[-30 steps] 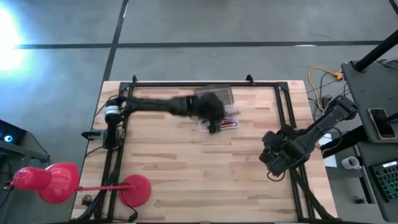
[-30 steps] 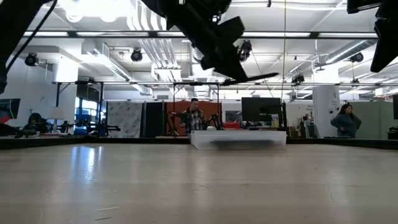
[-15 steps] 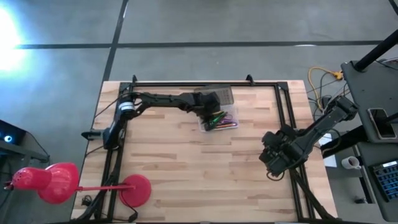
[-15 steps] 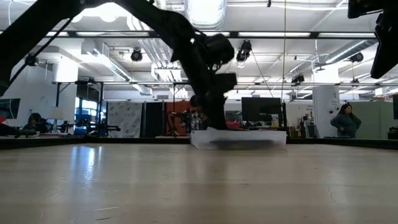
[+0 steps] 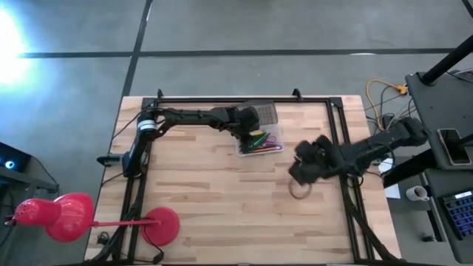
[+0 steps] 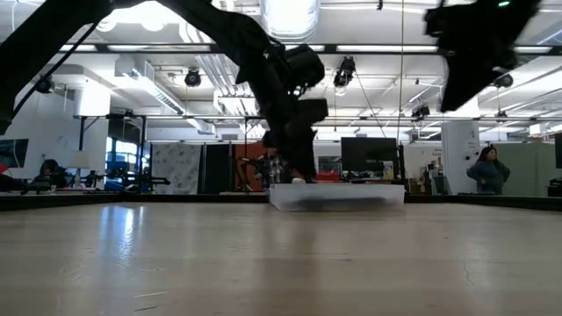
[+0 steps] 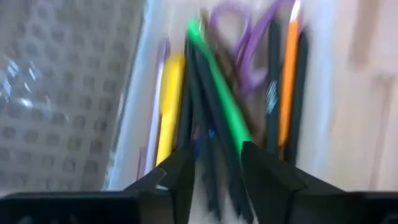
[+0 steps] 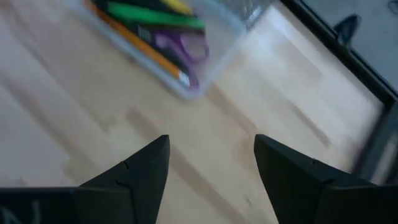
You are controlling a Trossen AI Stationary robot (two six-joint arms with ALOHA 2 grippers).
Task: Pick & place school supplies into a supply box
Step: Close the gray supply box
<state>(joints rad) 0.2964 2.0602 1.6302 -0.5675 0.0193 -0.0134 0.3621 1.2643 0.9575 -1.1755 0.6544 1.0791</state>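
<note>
High view: supply box (image 5: pixel 260 140) at 12 o'clock on the wooden surface (image 5: pixel 222 199), left hand (image 5: pixel 250 132) over its pens (image 5: pixel 259 141), right hand (image 5: pixel 303 168) at 4 o'clock from it. Left wrist view: fingers (image 7: pixel 180 174) narrowly parted, straddling dark pens beside a green one (image 7: pixel 221 102), purple scissors (image 7: pixel 239 43) beyond. Right wrist view: fingers (image 8: pixel 140 171) spread wide, empty.

Two dark, near-black arms were seen, each built of slim jointed segments. A pale silver band was visible round the left arm (image 5: pixel 194 116) near its base joint, and thin dark cables were run beside it. The right arm (image 5: pixel 369 148) was made of bulkier, blocky housings. The left gripper (image 7: pixel 214 171) and the right gripper (image 8: pixel 211 158) were each fitted with two matte black, wedge-shaped fingers.
</note>
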